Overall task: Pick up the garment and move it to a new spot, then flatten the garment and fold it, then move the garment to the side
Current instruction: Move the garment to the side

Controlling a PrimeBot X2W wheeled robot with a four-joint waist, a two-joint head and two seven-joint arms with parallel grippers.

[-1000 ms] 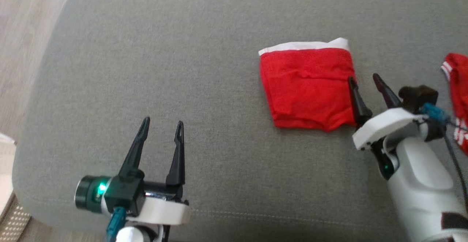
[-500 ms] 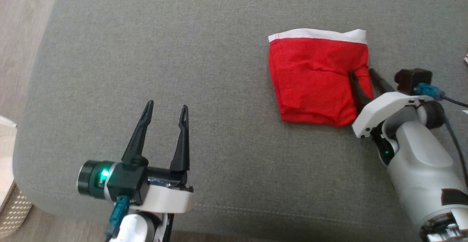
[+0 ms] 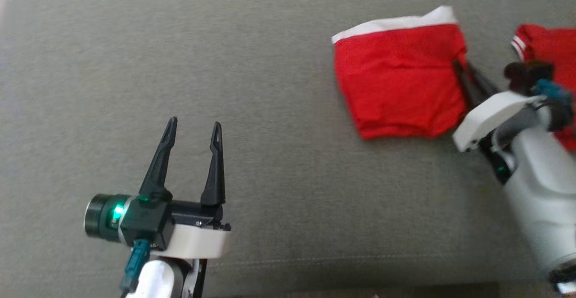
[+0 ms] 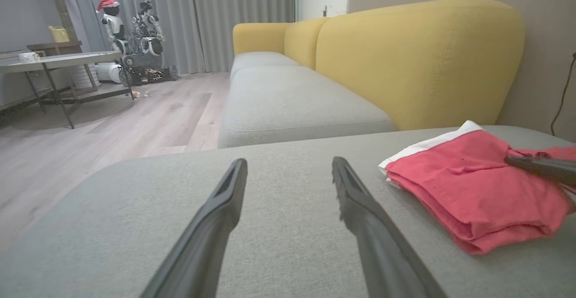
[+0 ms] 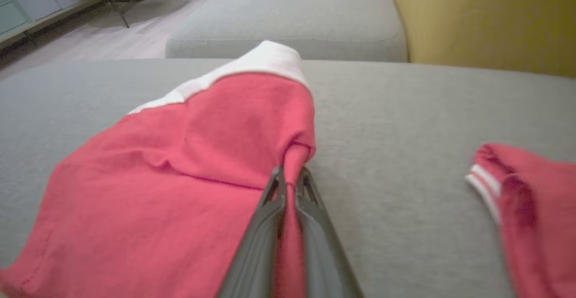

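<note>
The garment (image 3: 398, 75) is a folded red piece with a white band, lying on the grey cushion (image 3: 252, 64) at the right. My right gripper (image 3: 462, 66) is shut on the garment's right edge; in the right wrist view the red cloth (image 5: 189, 163) is pinched between the two dark fingers (image 5: 310, 208). From the left wrist, the garment (image 4: 472, 190) lies to the right of my fingers. My left gripper (image 3: 193, 129) stands open above bare cushion at the lower left, well apart from the garment.
A second red piece with white stripes (image 3: 546, 46) lies just right of my right arm, also seen as a red piece (image 5: 526, 208) in the right wrist view. A yellow sofa back (image 4: 418, 55) rises behind the cushion, with wooden floor (image 4: 90, 136) to the left.
The right gripper has closed on the garment's right edge, bunching the cloth there. The head camera has shifted, bringing the second red piece further into view. The left gripper stays open.
</note>
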